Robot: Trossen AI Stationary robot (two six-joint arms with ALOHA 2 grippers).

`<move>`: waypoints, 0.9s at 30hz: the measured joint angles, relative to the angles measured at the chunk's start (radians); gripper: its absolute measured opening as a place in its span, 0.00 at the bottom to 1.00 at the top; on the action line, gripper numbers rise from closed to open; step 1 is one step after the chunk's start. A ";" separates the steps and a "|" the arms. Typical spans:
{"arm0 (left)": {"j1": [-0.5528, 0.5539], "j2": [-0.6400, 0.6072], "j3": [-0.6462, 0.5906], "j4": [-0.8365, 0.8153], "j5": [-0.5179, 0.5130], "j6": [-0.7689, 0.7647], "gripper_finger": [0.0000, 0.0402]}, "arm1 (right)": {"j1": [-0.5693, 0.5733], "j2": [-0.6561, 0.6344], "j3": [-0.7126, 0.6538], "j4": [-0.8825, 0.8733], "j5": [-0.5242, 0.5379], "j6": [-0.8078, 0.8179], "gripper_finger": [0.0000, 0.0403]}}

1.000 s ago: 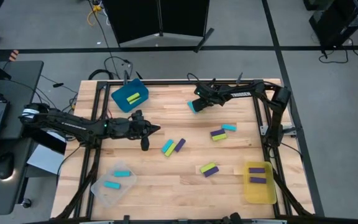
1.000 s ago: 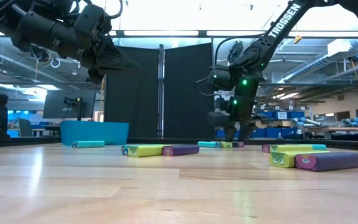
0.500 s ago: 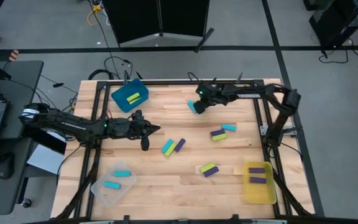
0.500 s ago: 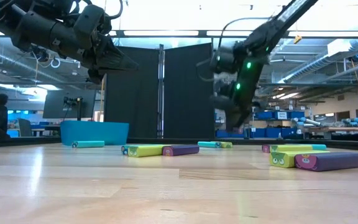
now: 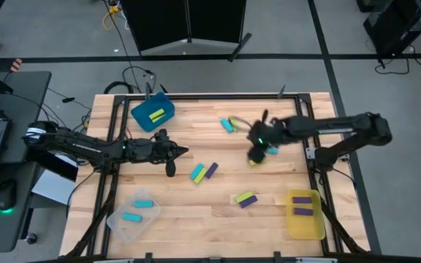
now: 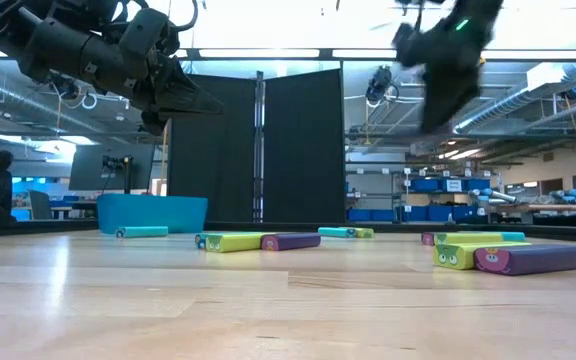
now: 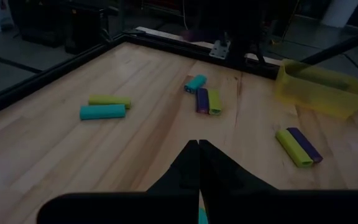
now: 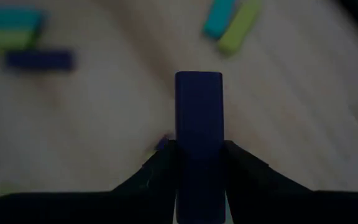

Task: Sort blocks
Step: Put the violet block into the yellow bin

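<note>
My right gripper is shut on a purple block and hangs high over the table's right middle, above a cyan, purple and lime group. A cyan block and a lime one lie at the far centre. A cyan, lime and purple trio and a lime-purple pair lie nearer. My left gripper is shut, empty, and hovers left of centre. My right gripper pinches the purple block by its two long sides between its two fingers. The fingers lie along the block, and its free end sticks out past the fingertips. The gripper points steeply down, and the block is lifted clear of the table.
A blue bin with two lime blocks stands at the far left. A clear bin with cyan blocks is at the near left, and a yellow bin with purple blocks at the near right. Bare wood lies in the near centre.
My right gripper has left the blocks at the far centre, risen well above the table and swung toward the near and right edges, rolling as it went. It now carries the purple block. The cyan and lime blocks stay behind.
</note>
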 joint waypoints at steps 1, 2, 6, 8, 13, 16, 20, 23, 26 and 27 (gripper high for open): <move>0.000 0.000 0.000 0.000 0.000 0.001 0.02 | 0.048 -0.020 0.000 -0.032 0.000 0.030 0.27; 0.000 0.000 0.000 0.000 0.000 0.001 0.02 | 0.097 -0.034 0.000 -0.063 0.000 0.058 0.27; 0.000 0.000 0.000 -0.004 0.000 -0.005 0.02 | 0.303 -0.069 0.000 -0.136 -0.013 0.181 0.27; 0.000 0.000 0.000 -0.005 0.000 -0.006 0.02 | 0.397 -0.075 0.000 -0.164 -0.039 0.250 0.27; 0.000 0.000 0.000 -0.006 0.000 -0.008 0.02 | 0.609 -0.057 0.000 -0.234 -0.092 0.420 0.27; 0.000 0.000 0.000 -0.008 0.000 -0.008 0.02 | 0.729 -0.035 0.000 -0.254 -0.125 0.514 0.27; 0.000 0.000 0.000 -0.012 0.000 -0.008 0.02 | 0.875 -0.006 0.000 -0.264 -0.158 0.602 0.27; 0.000 0.000 0.000 -0.028 0.000 -0.008 0.02 | 0.967 0.013 -0.012 -0.259 -0.185 0.653 0.27; 0.000 0.000 0.000 -0.049 0.000 -0.009 0.02 | 1.048 0.038 -0.045 -0.250 -0.264 0.717 0.27; 0.000 0.000 0.000 -0.056 0.000 -0.009 0.02 | 1.070 0.047 -0.057 -0.240 -0.285 0.738 0.27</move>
